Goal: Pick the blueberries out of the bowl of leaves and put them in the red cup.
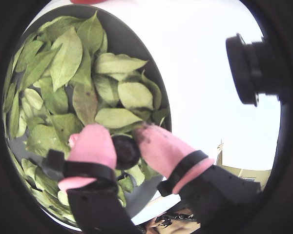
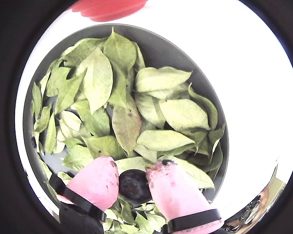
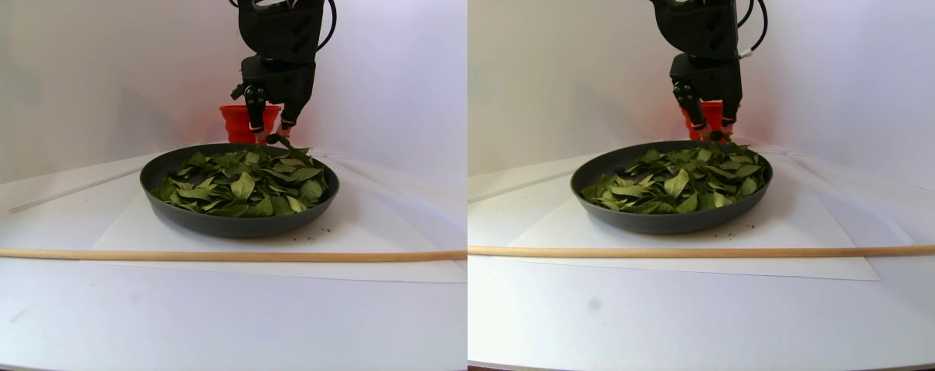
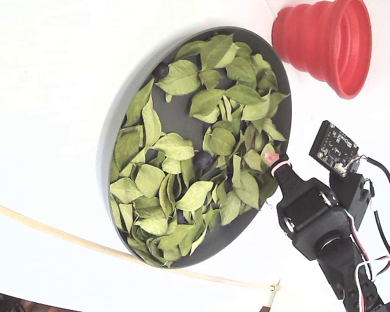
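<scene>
Here the gripper (image 2: 133, 187) is raised above the bowl (image 2: 161, 48), its two pink fingers (image 2: 95, 183) closed against a dark blueberry (image 2: 133, 185) pinched between them, with only the berry's width left between the tips. Both wrist views show the same grip, the berry (image 1: 125, 150) sitting just above the leaves (image 1: 68, 58).

The bowl is dark grey, wide and shallow, and filled with light green leaves (image 4: 175, 146) lying flat and overlapping. In the fixed view the gripper (image 4: 270, 159) enters at the bowl's right rim (image 4: 110, 143). Three more blueberries show there: one near the bowl's centre (image 4: 203, 159), one to its left half under a leaf (image 4: 151, 155), and one at the upper left edge (image 4: 161, 69).

The red cup (image 4: 325, 42) stands on the white table (image 4: 45, 78) just outside the bowl, at upper right in the fixed view, not touching it. In the stereo pair view the cup (image 3: 237, 122) sits behind the bowl's far rim, partly hidden by the arm (image 3: 282, 46). A thin wooden rod (image 3: 205, 256) lies across the table on the near side of the bowl.
</scene>
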`<state>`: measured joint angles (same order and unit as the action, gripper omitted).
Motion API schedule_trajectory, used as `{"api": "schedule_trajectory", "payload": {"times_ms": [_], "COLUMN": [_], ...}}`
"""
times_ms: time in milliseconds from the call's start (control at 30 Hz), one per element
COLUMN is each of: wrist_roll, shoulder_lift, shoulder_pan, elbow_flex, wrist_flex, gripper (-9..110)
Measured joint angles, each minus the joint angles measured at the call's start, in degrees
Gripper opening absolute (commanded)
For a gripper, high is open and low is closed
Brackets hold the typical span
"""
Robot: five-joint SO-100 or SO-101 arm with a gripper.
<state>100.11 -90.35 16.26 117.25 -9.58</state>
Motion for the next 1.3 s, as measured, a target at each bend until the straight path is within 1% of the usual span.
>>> {"api": "schedule_trajectory", "payload": {"times_ms": [233, 1300], "wrist_roll": [0.1, -1.2], "shoulder_lift": [-2.5, -2.5], "shoulder_pan": [-0.4, -2.5], "elbow_flex": [-2.3, -11.6], "wrist_flex": [0.0, 0.7], "gripper": [10, 10]}}
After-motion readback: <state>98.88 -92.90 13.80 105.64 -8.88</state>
